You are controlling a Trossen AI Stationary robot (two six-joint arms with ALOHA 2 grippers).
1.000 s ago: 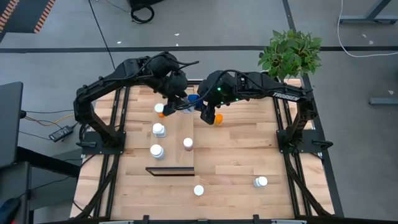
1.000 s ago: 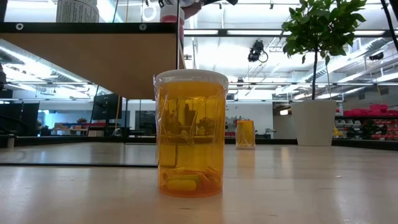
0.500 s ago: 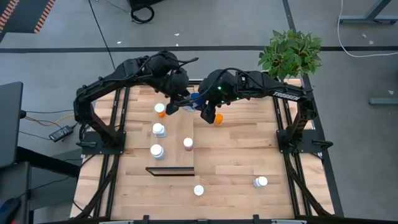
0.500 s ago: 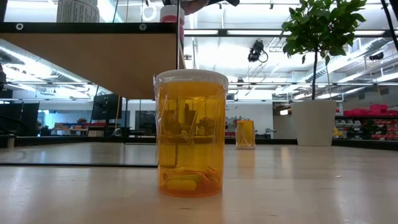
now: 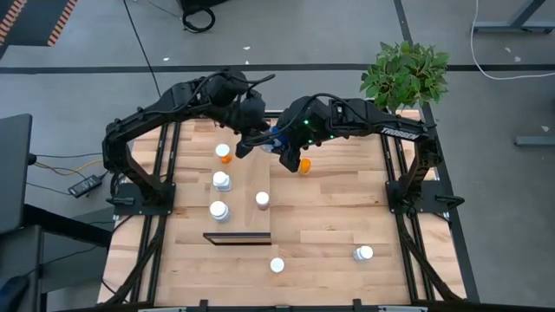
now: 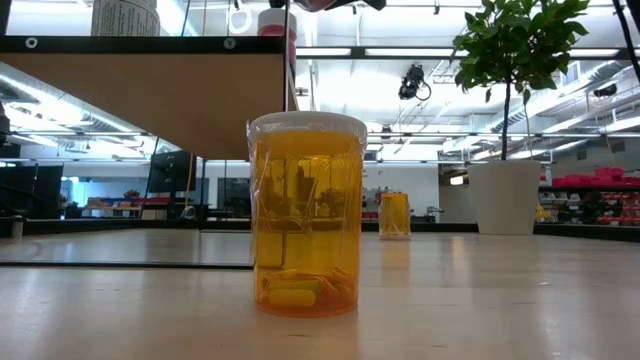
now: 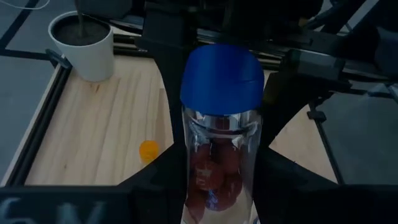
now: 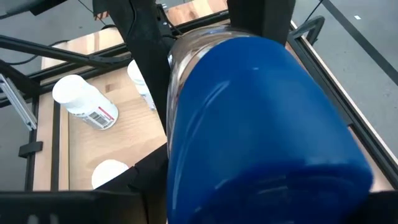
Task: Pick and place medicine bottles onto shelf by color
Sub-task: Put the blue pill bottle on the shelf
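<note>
Both grippers meet above the far end of the table, gripping one blue-capped bottle between them. Left gripper clamps the clear body, which holds dark red pills; right gripper closes on the cap end. Nearest the table's front edge lie two white-capped bottles. Farther back, the shelf carries more white-capped bottles. Beyond, an orange bottle stands beside the right gripper, with a potted plant at the far corner.
</note>
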